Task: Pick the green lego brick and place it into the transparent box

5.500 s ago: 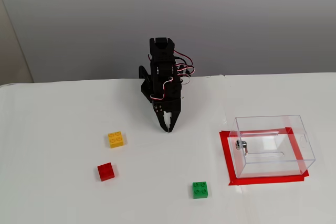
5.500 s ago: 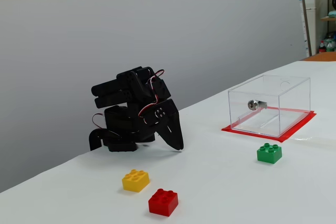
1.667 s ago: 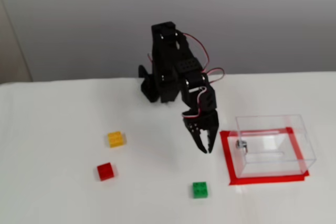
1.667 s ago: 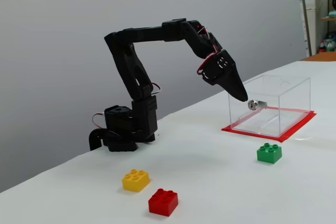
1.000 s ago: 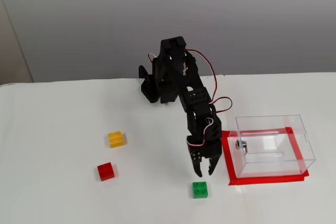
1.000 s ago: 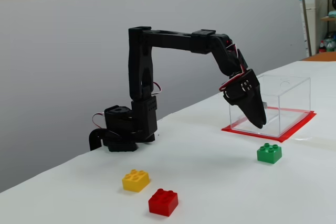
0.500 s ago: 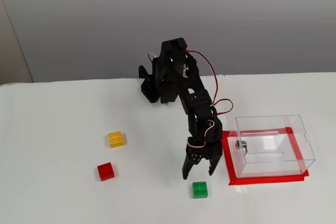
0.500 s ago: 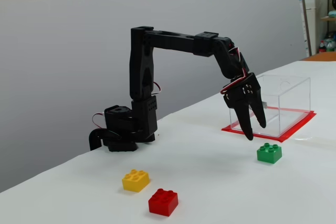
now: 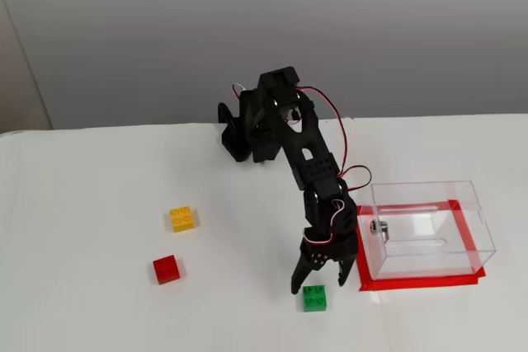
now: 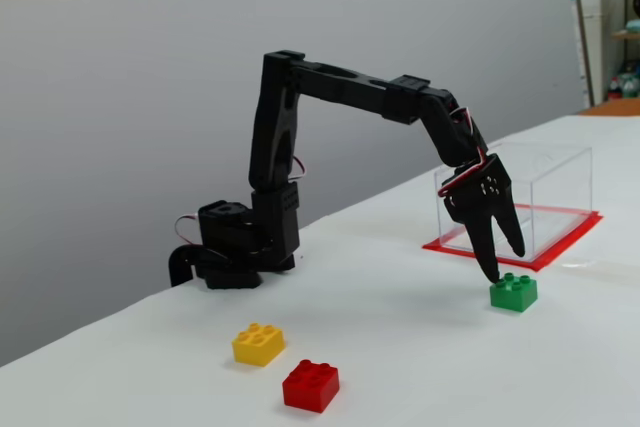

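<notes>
The green lego brick (image 9: 313, 298) (image 10: 513, 292) sits on the white table near the front, just left of the transparent box (image 9: 429, 232) (image 10: 545, 202). The box stands on a red base and has a small metal fitting on its left wall. My black gripper (image 9: 319, 280) (image 10: 504, 262) hangs open right above the brick, its fingertips just over the brick's top, one finger on each side. It holds nothing.
A yellow brick (image 9: 182, 218) (image 10: 259, 343) and a red brick (image 9: 167, 269) (image 10: 311, 385) lie on the table (image 9: 82, 228) to the left in the higher fixed view. The arm's base (image 9: 239, 133) (image 10: 235, 247) stands at the table's back edge.
</notes>
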You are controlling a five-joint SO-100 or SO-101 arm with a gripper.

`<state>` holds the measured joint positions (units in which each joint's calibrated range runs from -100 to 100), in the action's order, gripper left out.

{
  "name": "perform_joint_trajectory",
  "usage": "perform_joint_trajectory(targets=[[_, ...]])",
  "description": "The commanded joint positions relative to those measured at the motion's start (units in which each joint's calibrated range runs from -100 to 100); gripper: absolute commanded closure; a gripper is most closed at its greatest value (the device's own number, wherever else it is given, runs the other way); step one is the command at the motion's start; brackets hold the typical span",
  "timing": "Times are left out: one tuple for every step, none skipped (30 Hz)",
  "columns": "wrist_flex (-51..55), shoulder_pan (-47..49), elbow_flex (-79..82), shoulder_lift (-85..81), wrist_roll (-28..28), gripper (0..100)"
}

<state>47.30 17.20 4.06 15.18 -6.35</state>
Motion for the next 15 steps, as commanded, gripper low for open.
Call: perform_joint_trajectory(targets=[[-1.3,0.0,-3.2,0.8,-0.3,64],[-1.3,0.0,-3.6,1.7,-0.3,64],[-1.3,0.0,-4.7,2.6,-0.3,64],[-1.3,0.0,-5.6,3.4,-0.3,64],[-1.3,0.1,-6.7,4.2,-0.3,63],[-1.3,0.1,-7.8,5.0,-0.3,63],[-1.3,0.1,-8.8,5.8,-0.3,63],[-1.3,0.1,-9.8,6.6,-0.3,63],[-1.3,0.1,-10.7,7.5,-0.3,63],[-1.3,0.0,-11.1,8.3,-0.2,63],[-1.3,0.0,-11.5,9.0,-0.2,63],[-1.3,-0.1,-11.7,9.8,-0.1,63],[-1.3,-0.1,-11.6,10.3,0.0,63],[-1.3,-0.1,-11.3,10.7,0.0,63],[-1.3,-0.1,-11.0,10.9,0.1,63]])
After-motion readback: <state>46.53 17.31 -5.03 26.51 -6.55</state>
